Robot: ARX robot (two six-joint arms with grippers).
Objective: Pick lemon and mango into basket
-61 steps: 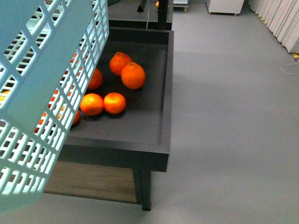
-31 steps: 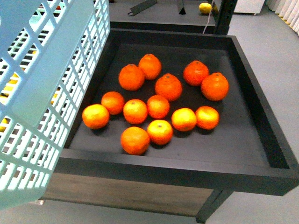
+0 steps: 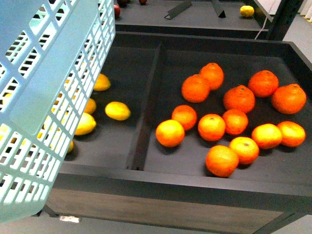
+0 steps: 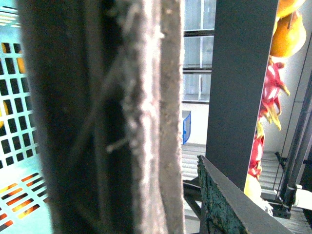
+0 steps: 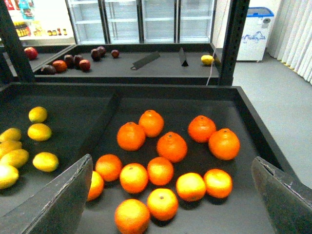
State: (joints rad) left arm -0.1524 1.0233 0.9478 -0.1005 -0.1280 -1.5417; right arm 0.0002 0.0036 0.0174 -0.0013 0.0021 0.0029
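The pale teal slotted basket (image 3: 48, 97) hangs tilted at the left of the front view, in front of the dark tray. My left gripper (image 4: 168, 195) is shut on its grey-brown handle (image 4: 146, 117), which fills the left wrist view. Several yellow lemons (image 3: 117, 110) lie in the tray's left compartment, partly hidden behind the basket; they also show in the right wrist view (image 5: 45, 161). I cannot pick out the mango for certain. My right gripper (image 5: 170, 204) is open and empty above the oranges, its fingers (image 5: 53, 200) spread wide.
Several oranges (image 3: 212, 126) fill the right compartment of the black tray (image 3: 170, 183); a divider (image 3: 146, 102) separates them from the lemons. A further shelf behind holds dark red fruits (image 5: 73, 61) and one yellow fruit (image 5: 207, 59). A dark post (image 5: 231, 41) stands at the tray's back right.
The front view has swung left: the oranges have slid to the right of the picture and the compartment with lemons has come into view. The basket keeps its place in the view.
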